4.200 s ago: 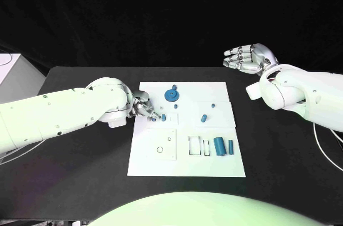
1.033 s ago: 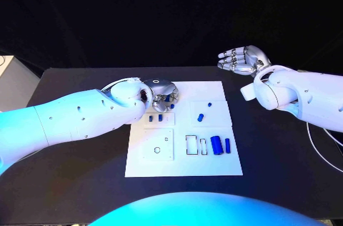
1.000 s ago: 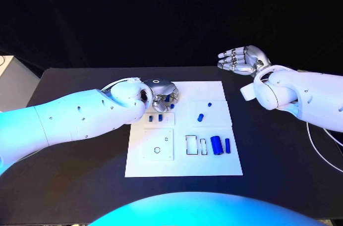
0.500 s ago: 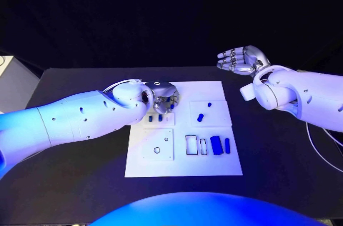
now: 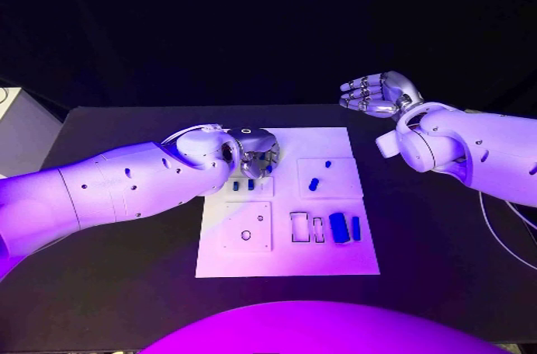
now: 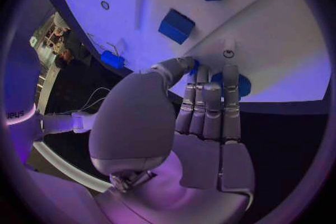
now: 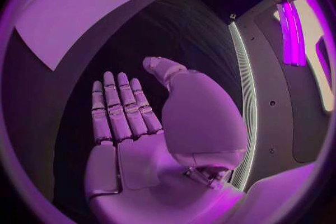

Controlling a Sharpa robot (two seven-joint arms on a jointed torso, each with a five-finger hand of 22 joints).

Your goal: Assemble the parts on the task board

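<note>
black table (image 5: pixel 123 292) | left hand (image 5: pixel 258 149) touching small blue peg (image 6: pixel 241 85) | right hand (image 5: pixel 379 94) fingers apart, empty

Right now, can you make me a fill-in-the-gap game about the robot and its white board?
1. The task board lies on a ____ table.
2. The ____ hand reaches over the board's far edge.
3. The right hand holds ____.
4. The small parts, like the big cylinder, are ____ in colour.

Missing words: black; left; nothing; blue
</note>
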